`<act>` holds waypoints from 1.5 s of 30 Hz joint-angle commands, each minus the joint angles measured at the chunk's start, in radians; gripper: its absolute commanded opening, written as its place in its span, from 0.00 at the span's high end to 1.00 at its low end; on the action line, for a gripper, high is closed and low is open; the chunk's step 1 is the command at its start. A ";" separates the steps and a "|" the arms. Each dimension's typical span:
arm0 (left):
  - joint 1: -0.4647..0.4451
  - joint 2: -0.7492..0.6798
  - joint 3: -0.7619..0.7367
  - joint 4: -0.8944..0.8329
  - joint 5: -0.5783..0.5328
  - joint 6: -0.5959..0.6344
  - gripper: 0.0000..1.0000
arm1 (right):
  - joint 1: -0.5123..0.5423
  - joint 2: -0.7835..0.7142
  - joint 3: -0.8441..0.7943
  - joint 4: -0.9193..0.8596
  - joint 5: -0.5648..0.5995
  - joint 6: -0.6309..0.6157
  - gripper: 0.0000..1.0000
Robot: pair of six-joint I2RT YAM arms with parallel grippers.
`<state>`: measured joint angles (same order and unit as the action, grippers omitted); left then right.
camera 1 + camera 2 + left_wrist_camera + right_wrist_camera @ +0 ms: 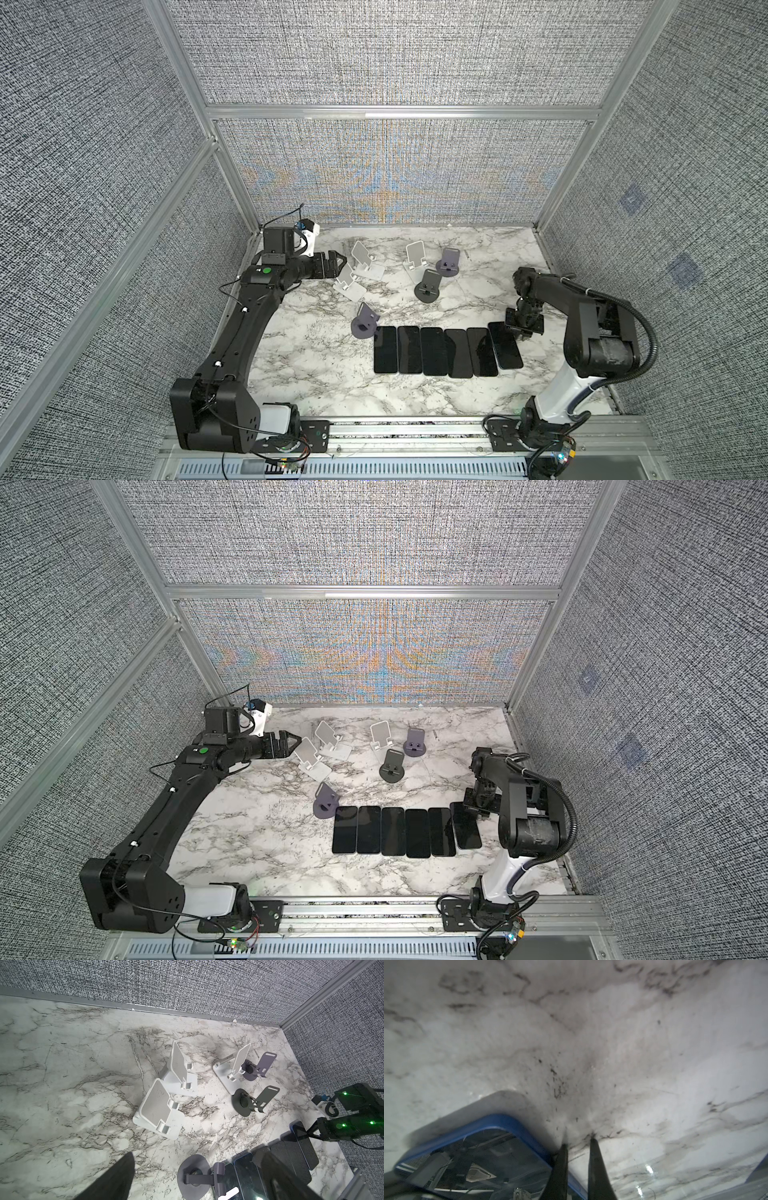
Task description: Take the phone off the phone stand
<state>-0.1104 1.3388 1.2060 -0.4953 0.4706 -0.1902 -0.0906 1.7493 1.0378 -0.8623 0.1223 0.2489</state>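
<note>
- Two dark fingers (pixel 596 1167) are all that the right wrist view shows of the right hand (pixel 578 1141). They are clenched with only a thin slit between them, tips down on the marble bench (pixel 654 1043).
- One of those fingers overlaps the blue rim of the end phone (pixel 477 1157) at its corner. Whether it pinches that rim or only rests against it is hard to tell, because the view is blurred and the frame edge cuts the phone off.
- In both top views the right arm's own wrist covers most of that hand (pixel 520 328) and hides part of the end phone's far end (pixel 505 345).
- The left hand (pixel 338 262) hangs released, jaws wide, just beside the white stands (pixel 360 250). The left wrist view catches only its two finger ends (pixel 116 1178), cut off at the frame edge.
- Six phones (pixel 434 351) lie flat on the bench in a row, side by side, screens up, black and glossy. The end phone, on the right, sits slightly askew to its neighbours.
- Three white stands and three dark stands (pixel 428 284) stand beyond the row, every cradle bare.
- One of the dark ones, a purple-grey stand (pixel 363 322), sits just beside the far corner of the row's left end.
</note>
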 commanded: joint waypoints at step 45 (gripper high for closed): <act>0.007 -0.051 -0.486 0.488 -0.883 -0.054 0.01 | 0.206 -0.389 -0.374 1.023 0.031 -0.254 0.01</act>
<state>-0.1043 1.2743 0.6937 -0.1009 -0.2729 -0.2470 0.1055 1.3334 0.6762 -0.0093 0.1230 0.0170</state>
